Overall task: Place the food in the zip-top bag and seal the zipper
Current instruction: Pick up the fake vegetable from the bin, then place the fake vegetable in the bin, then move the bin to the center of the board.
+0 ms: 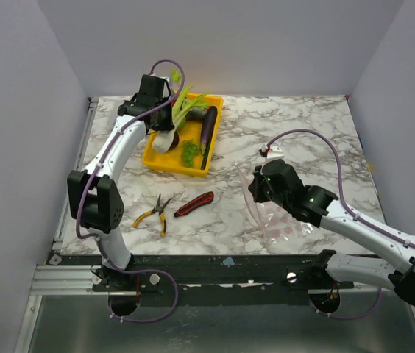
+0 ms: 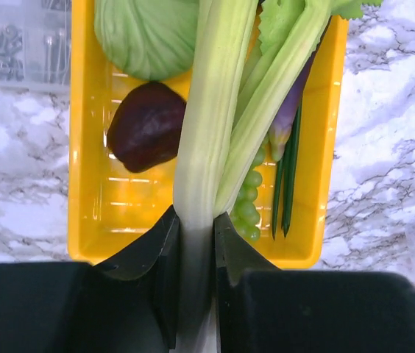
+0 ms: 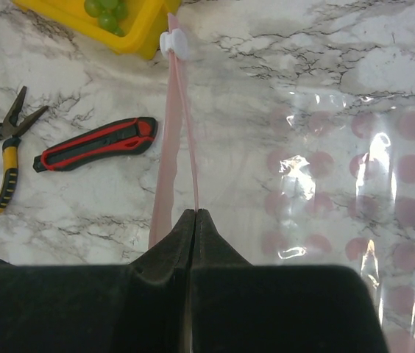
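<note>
My left gripper [image 1: 165, 131] hangs over the yellow tray [image 1: 156, 160] and is shut on the white stalk of the celery [image 2: 211, 110]; the jaws [image 2: 195, 220] press it from both sides. In the tray lie a green cabbage [image 2: 145, 33], a dark maroon toy food [image 2: 146, 125], green grapes [image 2: 248, 202] and a purple eggplant [image 1: 207, 125]. The clear zip-top bag [image 1: 281, 217] with pink dots lies at the right. My right gripper [image 3: 195, 212] is shut on one lip of its pink zipper [image 3: 185, 125], below the white slider [image 3: 171, 43].
Yellow-handled pliers [image 1: 156, 213] and a red-black utility knife [image 1: 194, 204] lie on the marble in front of the tray, left of the bag. A clear hard box [image 2: 16, 44] stands left of the tray. White walls close in the table on three sides.
</note>
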